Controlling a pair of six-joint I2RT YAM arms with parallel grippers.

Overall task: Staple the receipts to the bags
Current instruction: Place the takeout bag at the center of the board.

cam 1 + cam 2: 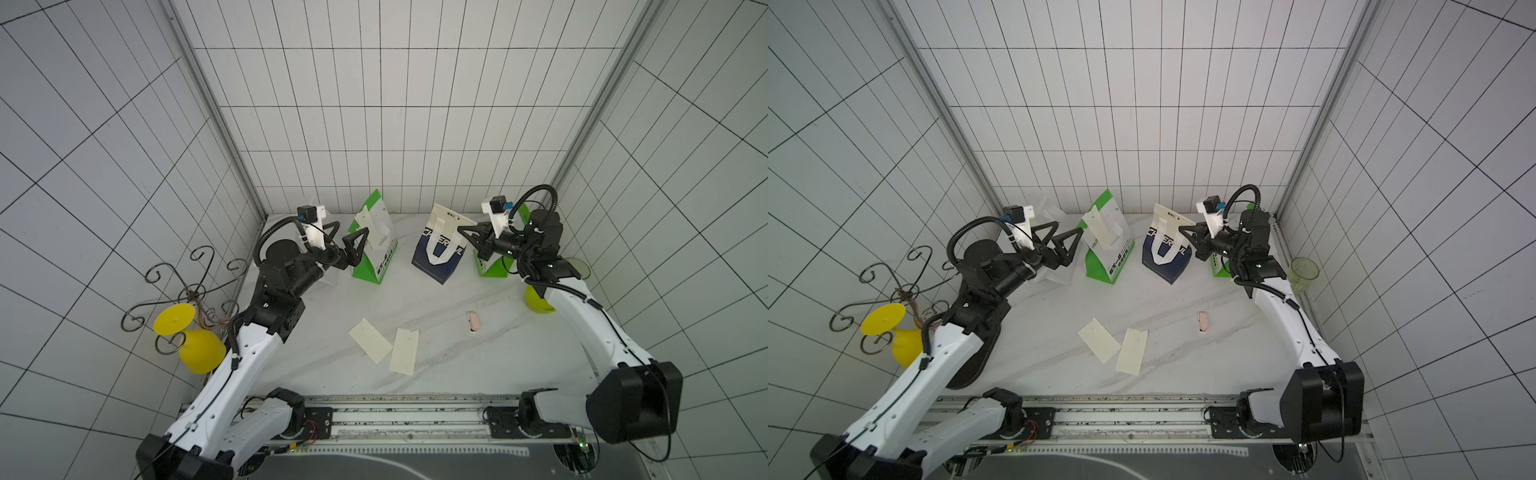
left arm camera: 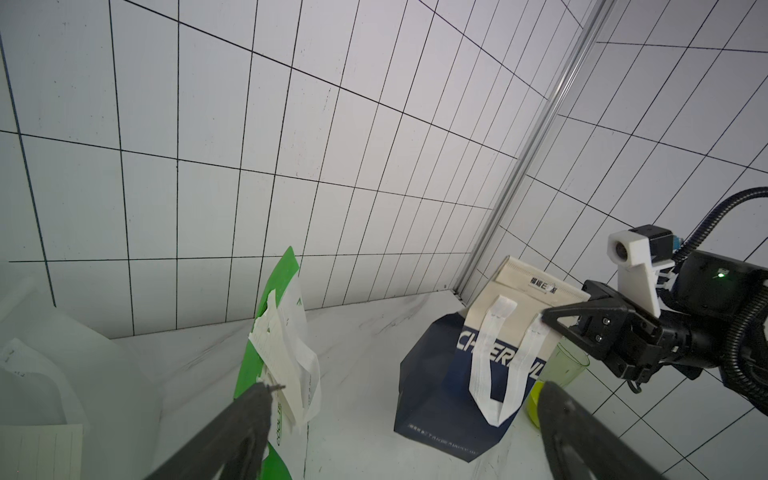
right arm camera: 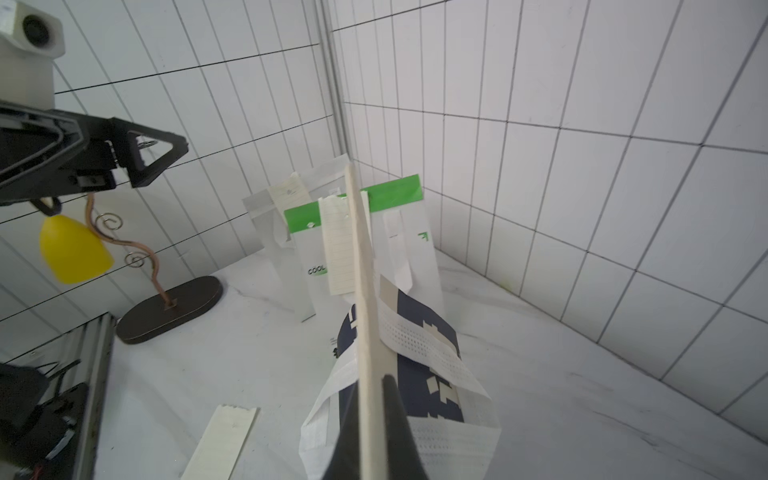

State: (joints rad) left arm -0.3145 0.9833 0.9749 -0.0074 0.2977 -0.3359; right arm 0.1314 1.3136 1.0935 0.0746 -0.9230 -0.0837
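At the far left, a white bag (image 3: 266, 237) stands by the back wall. A receipt (image 3: 289, 191) hangs upright at its top. The left gripper (image 1: 1070, 227) hovers in front of it. Its fingers are spread wide and hold nothing, and they point at the green bag (image 1: 374, 266) just beside them. That bag stands upright, and a second receipt (image 3: 338, 249) hangs on its front with its long side up and down. Nearer the front, two more receipts lie flat on the table (image 1: 457, 365). The left receipt (image 1: 370, 341) slants from back-left to front-right. The right receipt (image 1: 404, 351) runs almost straight from back to front. The navy bag (image 1: 434, 266) hangs right of the middle. The right gripper (image 1: 460, 228) is clenched on its cream top edge. A small pink thing (image 1: 473, 322) lies on the table nearer the front. The other green bag (image 1: 492, 270) stands behind that gripper.
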